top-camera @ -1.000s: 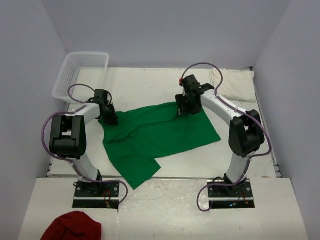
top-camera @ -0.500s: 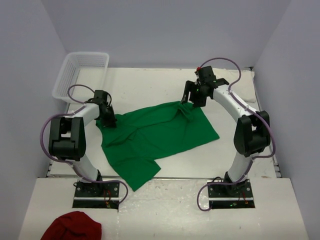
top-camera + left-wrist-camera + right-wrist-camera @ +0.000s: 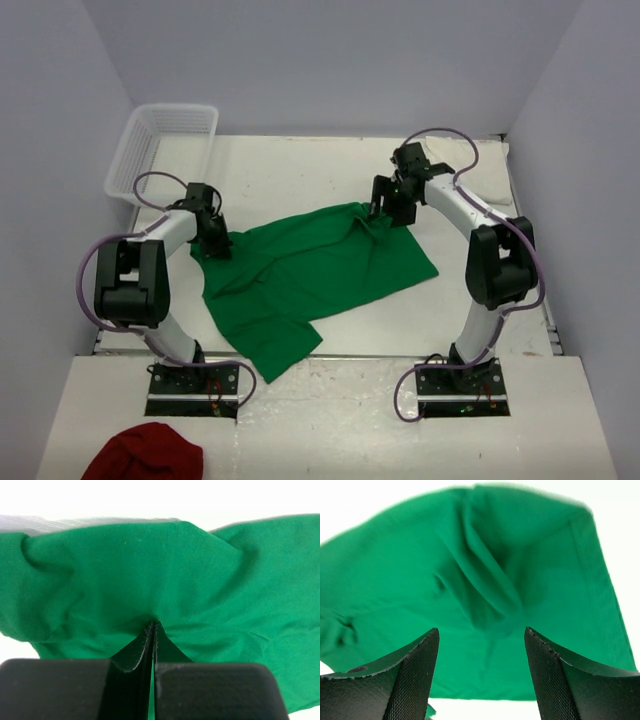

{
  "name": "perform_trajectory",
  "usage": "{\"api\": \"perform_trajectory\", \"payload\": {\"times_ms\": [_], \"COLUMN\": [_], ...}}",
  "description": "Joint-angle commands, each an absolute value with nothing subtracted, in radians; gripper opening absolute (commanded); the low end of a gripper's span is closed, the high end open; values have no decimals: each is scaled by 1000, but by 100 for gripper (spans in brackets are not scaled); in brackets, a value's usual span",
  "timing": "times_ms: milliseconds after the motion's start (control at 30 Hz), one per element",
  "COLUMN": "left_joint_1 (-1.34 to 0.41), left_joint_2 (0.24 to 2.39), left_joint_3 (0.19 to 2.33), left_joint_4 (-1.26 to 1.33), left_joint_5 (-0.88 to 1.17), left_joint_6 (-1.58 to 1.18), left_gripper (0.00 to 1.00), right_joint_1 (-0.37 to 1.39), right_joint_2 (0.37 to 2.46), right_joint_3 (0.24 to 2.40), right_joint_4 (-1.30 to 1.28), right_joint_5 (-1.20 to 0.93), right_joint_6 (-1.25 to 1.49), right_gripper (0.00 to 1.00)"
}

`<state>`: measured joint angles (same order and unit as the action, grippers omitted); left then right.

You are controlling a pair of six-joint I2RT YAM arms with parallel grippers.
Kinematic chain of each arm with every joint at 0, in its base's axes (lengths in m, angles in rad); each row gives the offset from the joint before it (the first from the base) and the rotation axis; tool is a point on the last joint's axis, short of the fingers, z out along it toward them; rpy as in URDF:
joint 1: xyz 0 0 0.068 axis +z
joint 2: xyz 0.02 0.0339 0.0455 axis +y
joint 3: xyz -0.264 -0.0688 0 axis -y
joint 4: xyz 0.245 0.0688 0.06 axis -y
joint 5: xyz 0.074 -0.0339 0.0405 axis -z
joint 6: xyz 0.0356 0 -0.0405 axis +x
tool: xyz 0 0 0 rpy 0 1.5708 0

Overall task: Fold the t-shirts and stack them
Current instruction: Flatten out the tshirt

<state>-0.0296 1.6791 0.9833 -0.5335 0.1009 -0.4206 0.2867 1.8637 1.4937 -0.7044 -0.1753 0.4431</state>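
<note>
Left fingers (image 3: 134, 655) are clamped on the green t-shirt (image 3: 310, 265) lying on the worktop (image 3: 300, 170); right fingers (image 3: 412, 675) are apart over its far corner. Bunching could be caused by a one-sided pull.

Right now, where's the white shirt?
Top view: white shirt at the far right corner of the table, behind the right arm, apart from the green shirt.

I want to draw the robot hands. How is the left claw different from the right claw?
The left gripper is pinched shut on the green shirt; the right gripper is open and holds nothing. The left one sits at the shirt's left edge, the right one by its far right corner. Both are black.
</note>
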Motion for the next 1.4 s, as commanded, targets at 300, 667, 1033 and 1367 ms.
{"api": "perform_trajectory", "payload": {"times_ms": [300, 667, 1033, 1367], "left_joint_1": [-113, -241, -527, -540], "left_joint_2": [1511, 1428, 1172, 1319], "left_joint_3": [1026, 1013, 980, 933], "left_joint_4": [-494, -642, -952, -954], "left_joint_5": [156, 81, -23, 23], "left_joint_6": [-387, -426, -650, -741], "left_gripper": [13, 9, 24, 0], "right_joint_1": [319, 319, 307, 304], "right_joint_2": [1778, 1672, 1473, 1511], "right_joint_3": [1327, 1228, 1140, 1259], "right_joint_4": [-684, -701, -764, -781], "right_joint_5": [-117, -9, -20, -173], "right_joint_6": [413, 517, 503, 446], "right_gripper": [68, 68, 68, 0]}}
